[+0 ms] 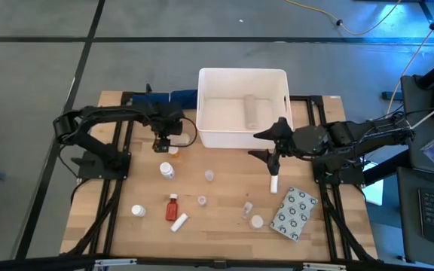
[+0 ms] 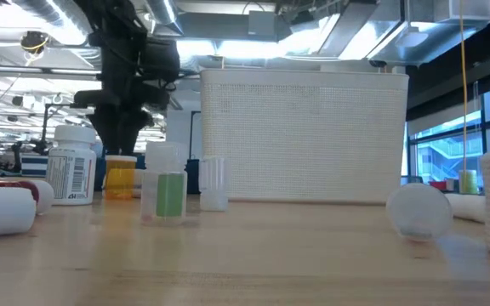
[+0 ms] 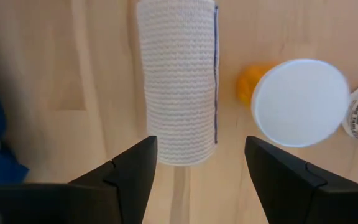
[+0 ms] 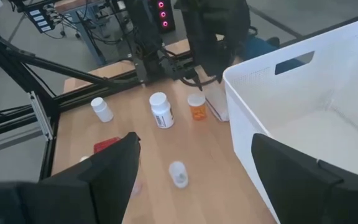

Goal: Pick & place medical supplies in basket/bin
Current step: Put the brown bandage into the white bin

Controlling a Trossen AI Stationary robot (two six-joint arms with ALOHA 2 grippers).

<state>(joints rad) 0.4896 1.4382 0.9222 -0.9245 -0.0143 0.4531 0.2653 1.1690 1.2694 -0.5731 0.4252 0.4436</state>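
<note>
My left gripper points down, open, over a white woven bandage roll that lies flat on the table beside the white bin. Its fingers stand on either side of the roll's end, touching nothing. Close by stand an orange pill bottle with a white cap and a labelled white bottle. My right gripper hovers open near the bin's front right, above a white tube. Another roll lies inside the bin.
On the near half of the table are a red bottle, a white tube, a small white bottle, clear cups and a grey dotted packet. A dark blue cloth lies left of the bin.
</note>
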